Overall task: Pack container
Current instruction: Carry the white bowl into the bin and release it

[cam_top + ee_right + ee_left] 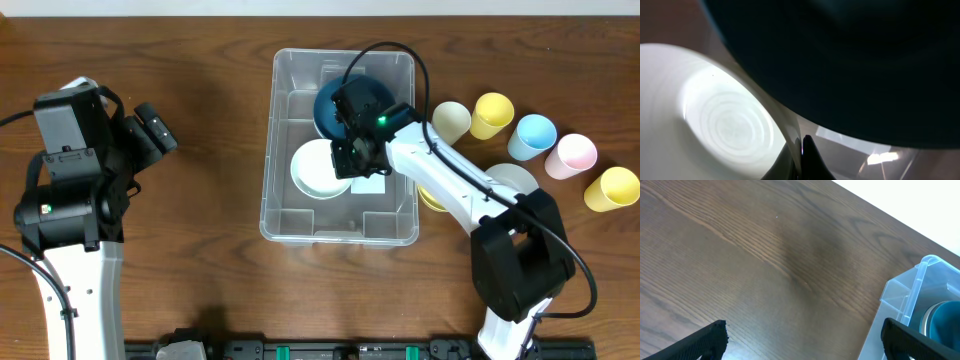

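The container (300,228) sits at frame centre on the table (200,250). The right gripper (352,158) is inside it, its fingers (811,156) pinched together on the rim of the white bowl (315,172), just below the blue bowl (335,108). The left gripper (805,345) hangs over bare table at frame left, jaws spread wide and holding nothing.

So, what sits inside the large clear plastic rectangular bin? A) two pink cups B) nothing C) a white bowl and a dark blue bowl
C: overhead, a round white bowl and a round dark blue bowl lie inside the clear bin.
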Controlling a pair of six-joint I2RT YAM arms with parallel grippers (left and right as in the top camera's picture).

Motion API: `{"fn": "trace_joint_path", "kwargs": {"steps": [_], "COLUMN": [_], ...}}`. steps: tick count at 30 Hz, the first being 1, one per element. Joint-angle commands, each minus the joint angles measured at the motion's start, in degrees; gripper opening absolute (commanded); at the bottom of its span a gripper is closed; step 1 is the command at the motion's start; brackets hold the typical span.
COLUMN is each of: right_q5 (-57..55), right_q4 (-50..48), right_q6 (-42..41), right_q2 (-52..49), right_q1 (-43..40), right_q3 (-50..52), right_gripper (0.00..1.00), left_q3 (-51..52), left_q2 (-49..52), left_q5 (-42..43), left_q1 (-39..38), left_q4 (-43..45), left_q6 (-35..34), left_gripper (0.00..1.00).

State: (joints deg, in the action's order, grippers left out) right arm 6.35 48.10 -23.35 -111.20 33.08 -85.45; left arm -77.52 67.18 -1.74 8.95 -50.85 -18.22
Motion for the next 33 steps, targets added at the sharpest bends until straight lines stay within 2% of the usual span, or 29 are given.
{"fn": "trace_joint_path", "kwargs": {"steps": [1,7,19,22,24,27,33], "right_q5": [-0.1,-0.2,-0.5,-0.5,-0.5,-0.5,-0.3], "right_q4": [-0.6,-2.5,-5.3,-6.4,-7.0,-7.7,-5.4], "right_q6": [0.7,0.7,0.8,1.9,2.5,2.9,2.9], "right_q2": [-0.5,-2.0,-2.4,-2.4,-2.4,-2.3,0.9], "right_q1": [2.0,4.7,4.0,4.0,4.0,4.0,2.3], "right_q3": [-1.1,-1.0,-1.1,-1.1,-1.1,-1.2,-2.8], "right_gripper": [0.01,0.01,0.03,0.23,0.32,0.38,0.39], "left_q3": [-1.0,-1.0,-1.0,-1.0,-1.0,-1.0,-1.0], "left_q2": [-0.2,-0.2,-0.2,-0.2,-0.2,-0.2,-0.2], "left_q5": [-0.5,-0.5,-0.5,-0.5,-0.5,-0.5,-0.5], "left_q1": [0.3,0.3,0.3,0.3,0.3,0.3,0.3], "left_q4": [-0.1,-0.1,-0.1,-0.1,-0.1,-0.1,-0.1], "left_q6": [-0.1,-0.1,-0.1,-0.1,-0.1,-0.1,-0.1], "left_gripper": [0.98,0.98,0.98,0.98,0.98,0.98,0.98]}}
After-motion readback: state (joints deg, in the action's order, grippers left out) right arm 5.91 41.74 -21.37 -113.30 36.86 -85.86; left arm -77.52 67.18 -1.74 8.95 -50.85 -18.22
